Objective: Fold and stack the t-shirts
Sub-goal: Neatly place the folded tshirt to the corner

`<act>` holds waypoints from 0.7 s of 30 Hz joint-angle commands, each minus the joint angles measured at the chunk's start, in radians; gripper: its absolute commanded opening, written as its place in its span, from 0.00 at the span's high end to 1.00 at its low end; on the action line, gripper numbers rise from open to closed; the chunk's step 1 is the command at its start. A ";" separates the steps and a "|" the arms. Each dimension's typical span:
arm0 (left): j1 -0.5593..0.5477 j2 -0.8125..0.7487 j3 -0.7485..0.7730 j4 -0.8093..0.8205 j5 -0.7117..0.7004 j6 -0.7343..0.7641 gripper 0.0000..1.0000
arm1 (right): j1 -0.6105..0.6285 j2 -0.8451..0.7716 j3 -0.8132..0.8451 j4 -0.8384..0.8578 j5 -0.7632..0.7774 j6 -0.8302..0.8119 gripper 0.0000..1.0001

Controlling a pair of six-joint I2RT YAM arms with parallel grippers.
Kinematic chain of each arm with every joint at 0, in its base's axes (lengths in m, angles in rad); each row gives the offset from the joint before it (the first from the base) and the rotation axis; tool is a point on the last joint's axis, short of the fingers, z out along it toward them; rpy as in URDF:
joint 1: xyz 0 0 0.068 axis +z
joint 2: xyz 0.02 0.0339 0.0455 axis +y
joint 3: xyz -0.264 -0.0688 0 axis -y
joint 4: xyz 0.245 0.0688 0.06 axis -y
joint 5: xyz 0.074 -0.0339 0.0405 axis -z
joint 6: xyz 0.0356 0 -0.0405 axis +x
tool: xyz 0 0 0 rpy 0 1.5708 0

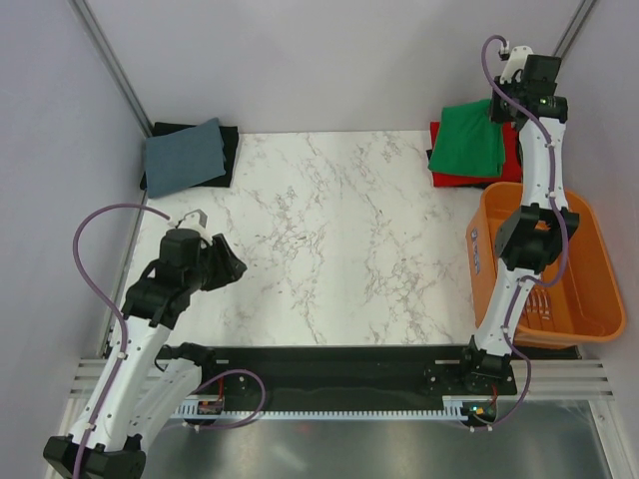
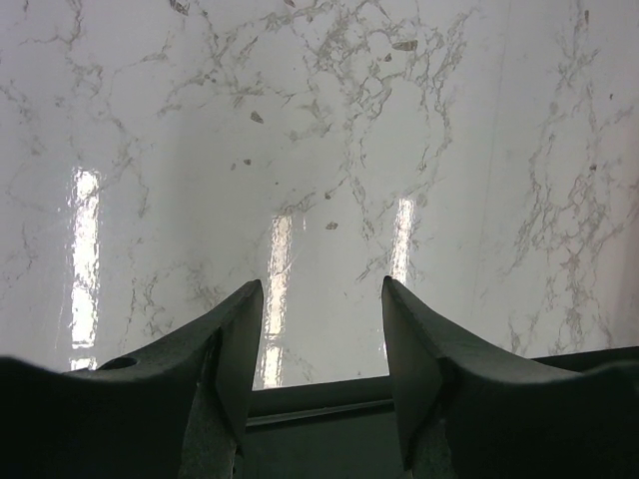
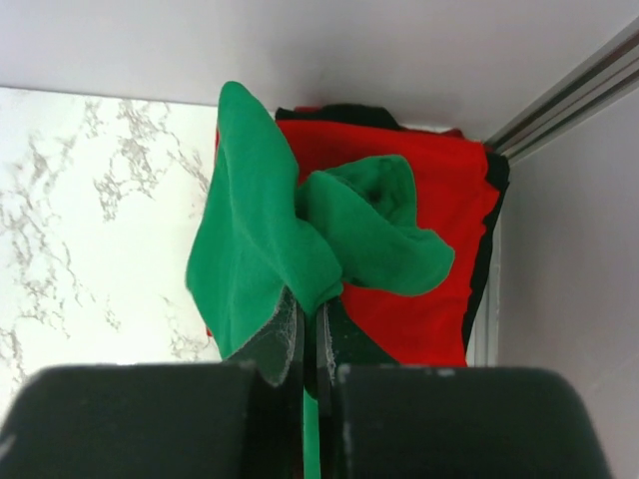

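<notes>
From above, the green shirt [image 1: 467,140] lay folded on the red shirt [image 1: 511,166] in the counter's [image 1: 339,239] far right corner, just beyond the basket [image 1: 599,261]. The right claw [image 1: 502,110] was at the green shirt's far edge. The left claw [image 1: 232,267] hung over the counter's left side.

The left wrist view showed the left claw [image 2: 321,299] with its jaws apart, holding nothing, above bare marble.

In the right wrist view, the right claw [image 3: 310,339] was clamped on a raised fold of the green shirt [image 3: 260,249], with the red shirt [image 3: 439,200] flat beneath.
</notes>
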 commanded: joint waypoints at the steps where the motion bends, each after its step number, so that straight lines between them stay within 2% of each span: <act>1: -0.003 0.004 0.005 0.005 -0.021 -0.025 0.42 | -0.031 0.030 0.063 0.068 -0.078 -0.019 1.00; 6: -0.003 0.015 0.004 0.005 -0.024 -0.027 0.42 | -0.044 0.050 0.048 0.157 -0.102 -0.077 1.00; 12: -0.003 0.024 0.004 0.002 -0.025 -0.031 0.43 | -0.051 0.092 0.018 0.281 0.012 -0.128 1.00; 21: -0.003 0.029 0.002 0.002 -0.024 -0.036 0.43 | -0.069 0.197 -0.017 0.416 0.073 -0.142 1.00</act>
